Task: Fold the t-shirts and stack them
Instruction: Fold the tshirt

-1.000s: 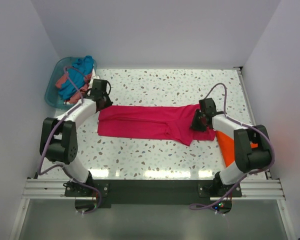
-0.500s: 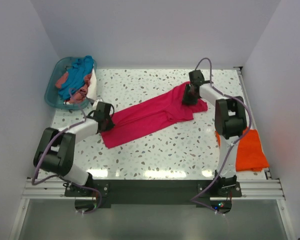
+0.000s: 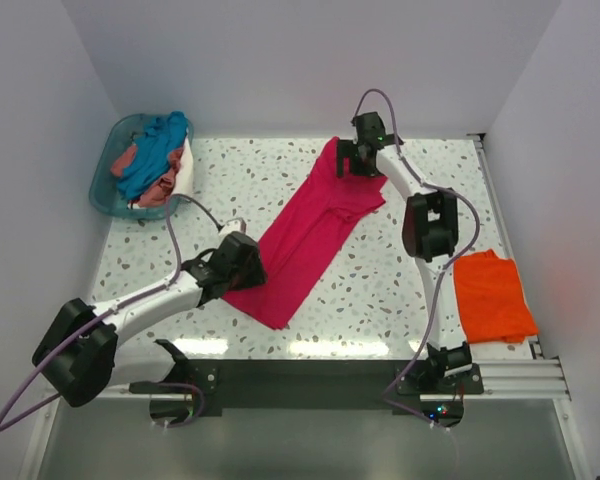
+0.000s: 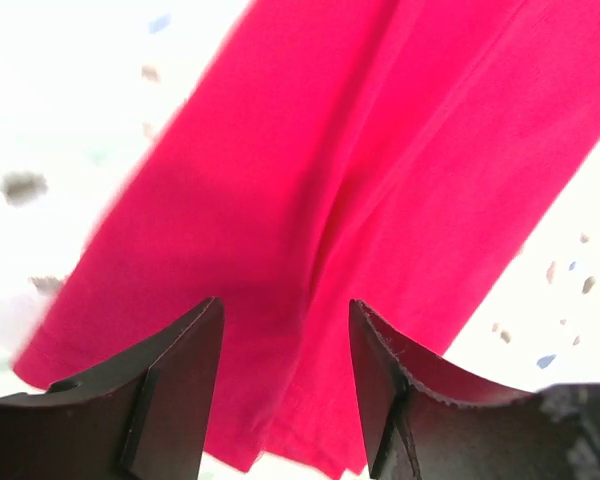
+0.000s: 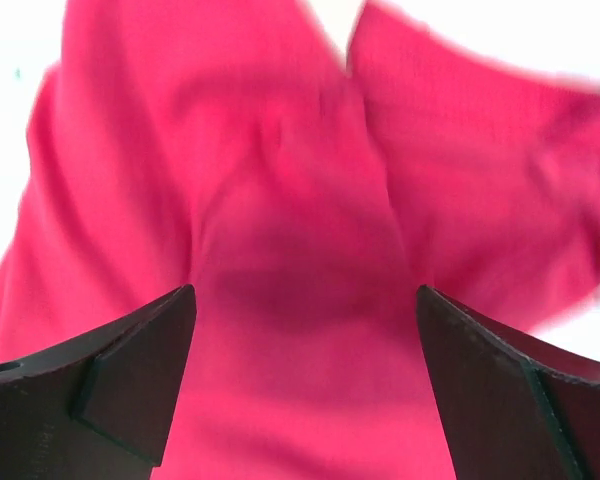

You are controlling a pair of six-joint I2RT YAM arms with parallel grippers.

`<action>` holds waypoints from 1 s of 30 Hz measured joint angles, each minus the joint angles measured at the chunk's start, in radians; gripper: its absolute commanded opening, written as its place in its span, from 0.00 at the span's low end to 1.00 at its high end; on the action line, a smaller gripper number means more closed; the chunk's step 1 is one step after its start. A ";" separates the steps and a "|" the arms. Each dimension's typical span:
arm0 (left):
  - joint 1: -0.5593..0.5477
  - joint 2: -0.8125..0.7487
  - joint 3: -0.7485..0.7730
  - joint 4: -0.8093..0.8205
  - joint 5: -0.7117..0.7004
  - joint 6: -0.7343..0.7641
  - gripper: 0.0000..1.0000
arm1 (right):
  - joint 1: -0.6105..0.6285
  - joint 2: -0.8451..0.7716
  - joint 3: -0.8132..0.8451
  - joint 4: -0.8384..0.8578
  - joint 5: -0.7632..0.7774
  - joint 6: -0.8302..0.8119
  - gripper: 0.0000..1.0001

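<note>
where the speckled white counter [image 3: 380, 300] fills the middle of the overhead frame, a long magenta-pink t-shirt [image 3: 310, 235] lies folded into a narrow strip, running diagonally from the upper centre down toward the lower left of centre. its far end is bunched and wider, near the back edge of the counter; its near end is a squared corner resting flat.

at the upper left, partly off the counter's corner, sits a translucent teal basin [image 3: 108, 180] heaped with more t-shirts [image 3: 152, 160] — teal on top, salmon and white showing beneath and at the side. toward the right edge, well apart from the pink strip, an orange t-shirt [image 3: 492, 295] lies folded into a rough rectangle.

the left arm reaches across the lower left, its jaws [image 4: 285, 375] at the near end of the pink strip. in the left wrist view they stand spread apart with the pink cloth lying below and between them, nothing pinched. the right arm stretches far up the frame, its jaws [image 5: 305, 370] over the bunched far end of the same shirt — the right wrist view, somewhat blurred, shows them spread wide with rumpled pink cloth under the gap and no fabric gripped.
</note>
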 measured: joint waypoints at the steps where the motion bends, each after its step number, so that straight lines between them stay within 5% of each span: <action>1: 0.000 0.002 0.038 -0.021 -0.026 0.019 0.54 | 0.006 -0.046 -0.060 -0.002 0.014 0.007 0.91; 5: 0.000 0.061 0.198 -0.033 -0.110 0.110 0.39 | 0.013 -0.237 -0.257 -0.004 0.056 0.068 0.73; 6: 0.001 0.088 0.229 -0.031 -0.121 0.137 0.33 | 0.012 -0.291 -0.313 0.004 0.056 0.089 0.62; 10: 0.000 0.209 0.296 -0.026 -0.132 0.230 0.29 | 0.009 -0.466 -0.529 0.072 0.049 0.170 0.44; 19: -0.002 0.399 0.370 -0.029 -0.117 0.366 0.31 | 0.008 -0.363 -0.655 0.140 -0.005 0.259 0.38; 30: -0.071 0.543 0.453 -0.028 -0.085 0.390 0.33 | -0.011 -0.233 -0.459 0.116 0.002 0.241 0.39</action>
